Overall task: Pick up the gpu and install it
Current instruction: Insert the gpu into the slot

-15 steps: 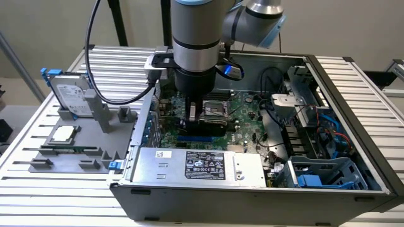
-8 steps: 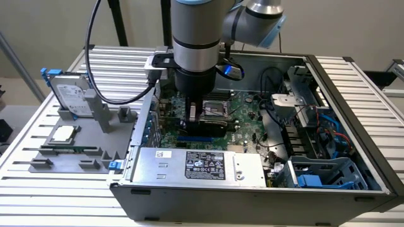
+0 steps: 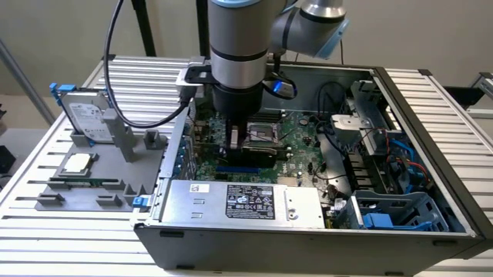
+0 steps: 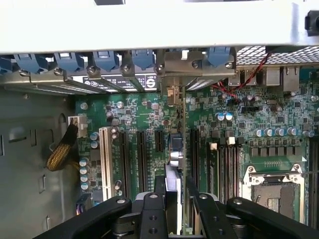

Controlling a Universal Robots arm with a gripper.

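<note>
Straight down: arm [image 3: 239,46] inside case [image 3: 308,248], end effector [image 4: 175,204] clamped on gpu [image 4: 174,169] over motherboard [image 4: 139,107].

Slatted metal table [image 3: 38,231]: open computer case [image 3: 231,251] at centre, grey parts holder [image 3: 77,200] just beside, exterior view's left.

silver-grey cylindrical arm [image 3: 239,34], black band [image 3: 239,55] round it, pale blue joint cap [image 3: 333,41], black wrist housing [image 3: 235,104], black cable [image 3: 105,60] looping off one side; matte black gripper [image 4: 174,186] links dotted with round screws.
</note>
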